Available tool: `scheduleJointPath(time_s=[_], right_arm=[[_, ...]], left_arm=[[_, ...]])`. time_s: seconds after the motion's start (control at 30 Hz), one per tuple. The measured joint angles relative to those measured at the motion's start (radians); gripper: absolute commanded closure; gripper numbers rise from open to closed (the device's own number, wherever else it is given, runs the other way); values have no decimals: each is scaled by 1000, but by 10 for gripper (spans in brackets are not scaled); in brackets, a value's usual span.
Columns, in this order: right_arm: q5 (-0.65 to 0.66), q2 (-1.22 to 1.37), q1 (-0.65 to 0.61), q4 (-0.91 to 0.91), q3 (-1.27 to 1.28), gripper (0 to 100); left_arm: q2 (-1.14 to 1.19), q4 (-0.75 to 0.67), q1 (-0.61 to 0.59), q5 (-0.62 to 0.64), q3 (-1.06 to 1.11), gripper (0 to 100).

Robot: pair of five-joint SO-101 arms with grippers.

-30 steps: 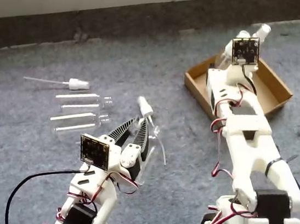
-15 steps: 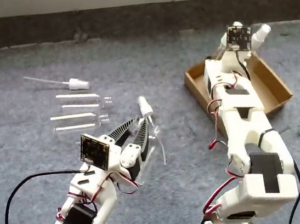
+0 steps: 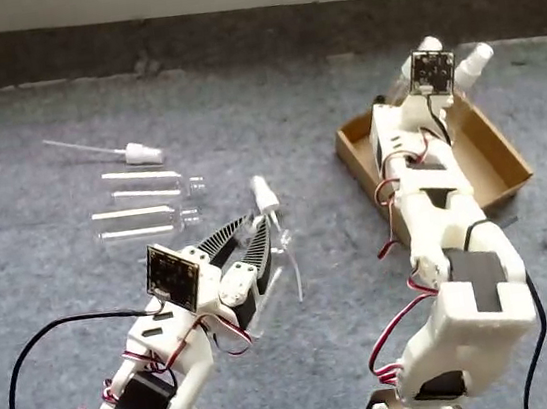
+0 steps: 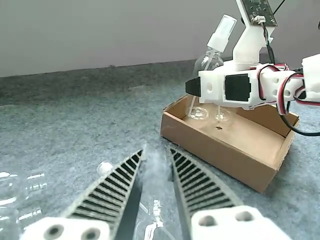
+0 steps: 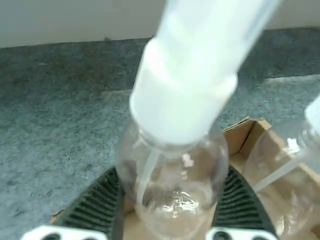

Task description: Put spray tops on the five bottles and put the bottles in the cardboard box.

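My right gripper (image 5: 167, 200) is shut on a clear bottle (image 5: 172, 175) that carries a white spray top (image 5: 192, 75), upright over the cardboard box (image 3: 354, 162) at the far right. In the left wrist view that held bottle (image 4: 207, 59) rises above the right gripper (image 4: 196, 86), over the box (image 4: 220, 155). A second topped bottle (image 3: 476, 59) stands in the box beside it. My left gripper (image 3: 254, 225) sits at mid-table, shut on a spray top (image 3: 264, 194) whose tube hangs below the fingers (image 4: 117, 190).
Two clear bottles (image 3: 145, 184) (image 3: 143, 222) without tops lie side by side on the grey carpet at the left. A loose spray top (image 3: 138, 154) with a long tube lies just beyond them. A dark strip (image 3: 230, 29) runs along the far edge.
The right arm has stretched farther over the box, carrying its bottle toward the box's far end. The left arm and its spray top have stayed put.
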Motion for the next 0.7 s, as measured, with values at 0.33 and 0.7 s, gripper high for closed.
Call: scheduleJointPath(time_s=[0.33, 0.7], right_arm=[[-3, 68, -3, -23, -3, 863], [-3, 69, -6, -26, 9, 749]], left_arm=[[0, 0, 0, 0, 0, 973], [0, 0, 0, 0, 0, 973]])
